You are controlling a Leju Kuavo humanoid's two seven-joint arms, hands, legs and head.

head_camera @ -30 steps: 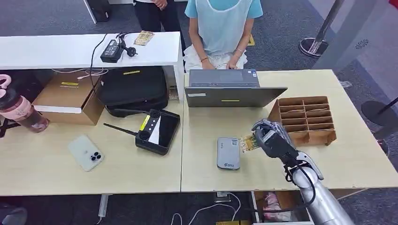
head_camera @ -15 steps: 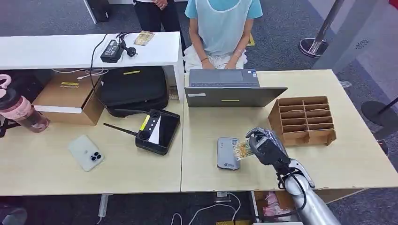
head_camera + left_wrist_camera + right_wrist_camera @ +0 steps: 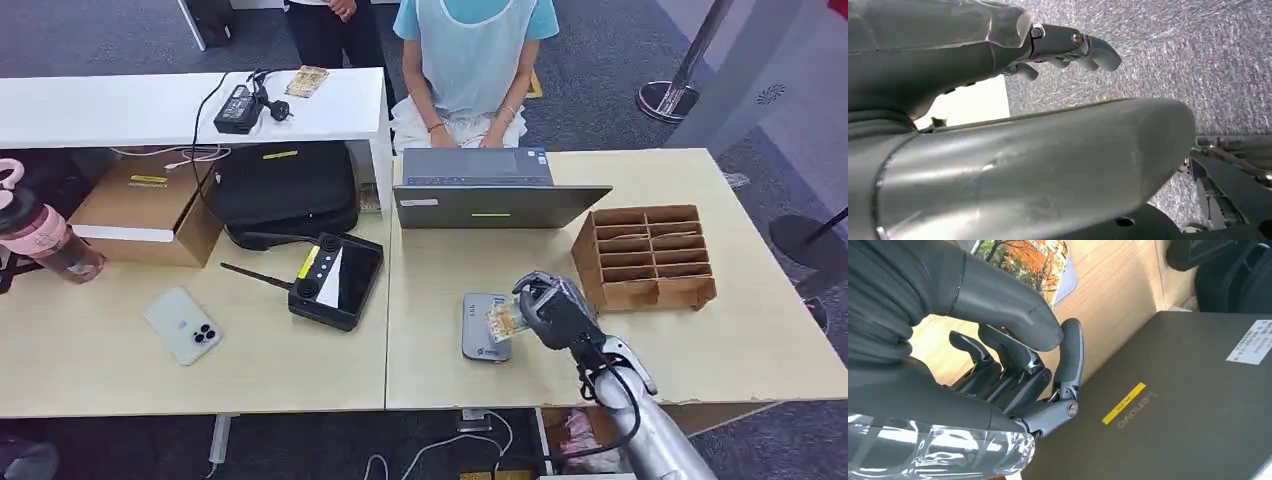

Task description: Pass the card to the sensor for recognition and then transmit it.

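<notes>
One card (image 3: 503, 318) sits pinched in our right robot hand (image 3: 548, 308), overlapping the grey sensor (image 3: 485, 328) near the desk (image 3: 450, 380) front edge, so we should hold it flat and steady until it registers.

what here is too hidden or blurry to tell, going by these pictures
- Head view: whether the small picture-printed card touches the grey flat sensor pad or hovers above it; too small, seen from above.
- Head view: the card's print; too small and blurred.
- Right wrist view: most of the card, behind the right hand.
- Left wrist view: the left hand's fingers, largely behind its silver cover.
- Head view: the seated person's face, cut off at the top edge.
</notes>
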